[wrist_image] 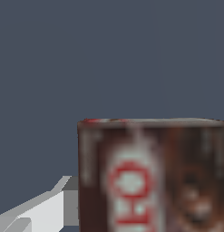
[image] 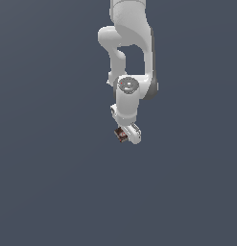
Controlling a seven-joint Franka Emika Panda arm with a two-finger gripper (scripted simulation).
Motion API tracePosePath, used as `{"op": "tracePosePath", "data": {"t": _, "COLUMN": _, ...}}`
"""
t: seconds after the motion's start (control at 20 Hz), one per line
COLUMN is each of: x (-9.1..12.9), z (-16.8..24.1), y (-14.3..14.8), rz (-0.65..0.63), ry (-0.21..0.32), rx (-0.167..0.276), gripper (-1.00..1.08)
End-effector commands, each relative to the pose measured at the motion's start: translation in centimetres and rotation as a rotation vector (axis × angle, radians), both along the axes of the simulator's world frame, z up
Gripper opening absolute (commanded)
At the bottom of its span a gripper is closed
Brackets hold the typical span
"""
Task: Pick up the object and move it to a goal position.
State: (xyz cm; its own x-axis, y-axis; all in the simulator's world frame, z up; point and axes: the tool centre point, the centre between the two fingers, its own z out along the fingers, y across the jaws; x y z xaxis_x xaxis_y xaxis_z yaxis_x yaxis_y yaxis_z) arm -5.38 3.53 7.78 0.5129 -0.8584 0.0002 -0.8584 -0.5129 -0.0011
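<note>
The object [image: 121, 134] is a small dark brown-and-red block at the tip of my white gripper [image: 124, 136], near the middle of the exterior view. In the wrist view the object [wrist_image: 149, 176] is very close and large, showing a brown face with a white and red mark. One grey-white finger [wrist_image: 41, 210] presses against its side. The other finger is out of the picture. The gripper looks shut on the block, which is held off the dark floor.
The white arm [image: 129, 57] comes down from the top of the exterior view. Around it lies only a plain dark blue-grey surface [image: 53, 182]; no goal marker shows.
</note>
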Motion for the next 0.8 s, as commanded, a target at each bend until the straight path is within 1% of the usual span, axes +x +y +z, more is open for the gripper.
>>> {"op": "tracePosePath", "data": {"t": 0.0, "x": 1.1, "z": 1.9, "y": -1.3, "rz": 0.0, "ry": 0.0, "rx": 0.0, "gripper": -1.0}}
{"op": "tracePosePath", "data": {"t": 0.45, "x": 5.9, "z": 9.2, "y": -6.4, "rz": -0.001, "ry": 0.0, "rx": -0.001, "gripper": -1.0}}
{"op": "tracePosePath", "data": {"t": 0.75, "x": 8.7, "z": 13.4, "y": -9.3, "rz": 0.0, "ry": 0.0, "rx": -0.001, "gripper": -1.0}}
